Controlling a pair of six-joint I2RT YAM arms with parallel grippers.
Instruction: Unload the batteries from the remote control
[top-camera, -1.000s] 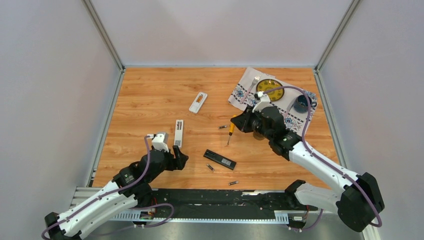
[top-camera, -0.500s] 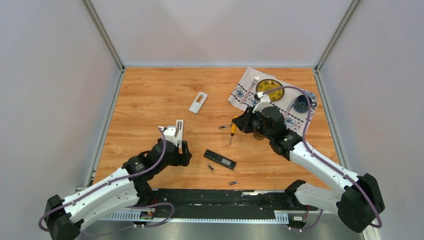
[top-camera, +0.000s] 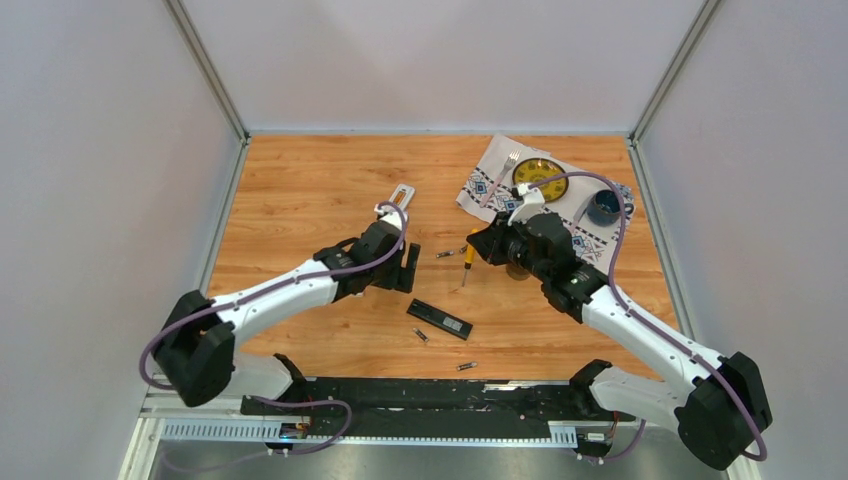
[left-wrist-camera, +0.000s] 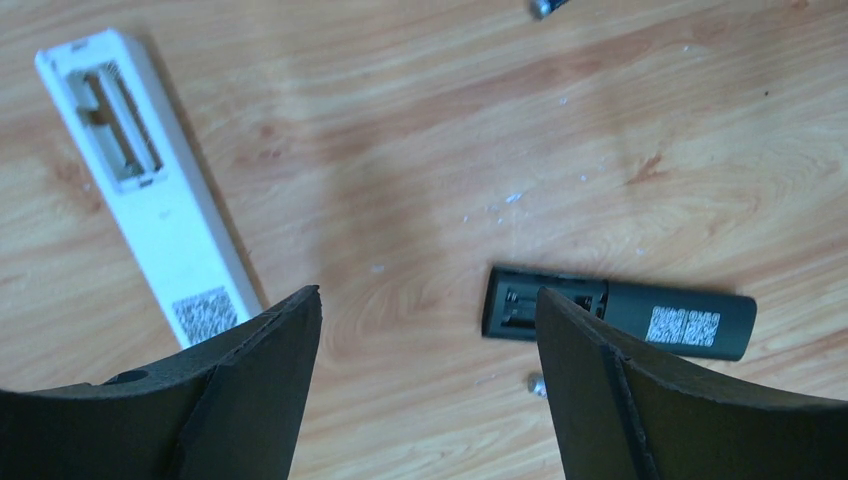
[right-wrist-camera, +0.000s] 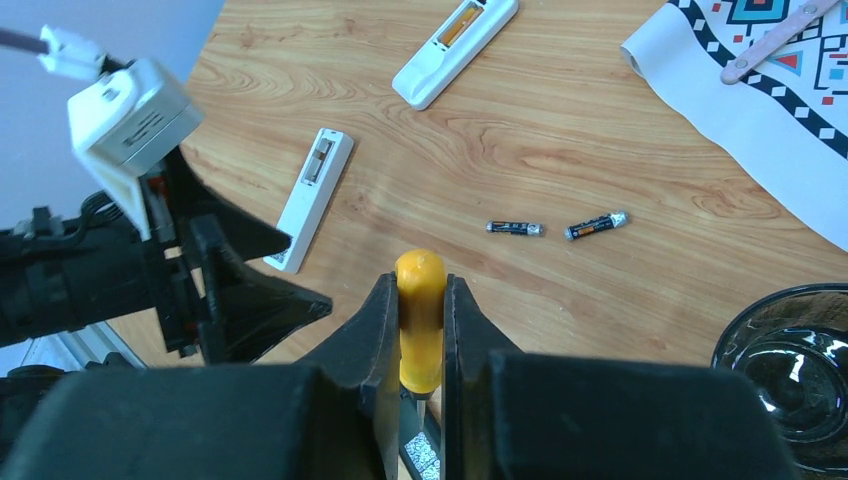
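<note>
Left fingers stood wide apart over the desk; right fingers clamped the yellow-handled screwdriver. Ahead of those, two batteries lay nearly end to end, long axes crosswise.

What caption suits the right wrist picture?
Right gripper shut on a yellow-handled screwdriver; two loose batteries lie on the wooden table.

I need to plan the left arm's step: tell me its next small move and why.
Probably ease the open left gripper forward to the far white plastic remote, since a golden-orange battery appears to sit in its open bay, while the nearer white remote shows an empty bay. The right gripper is busy, shut on the yellow-handled screwdriver.
</note>
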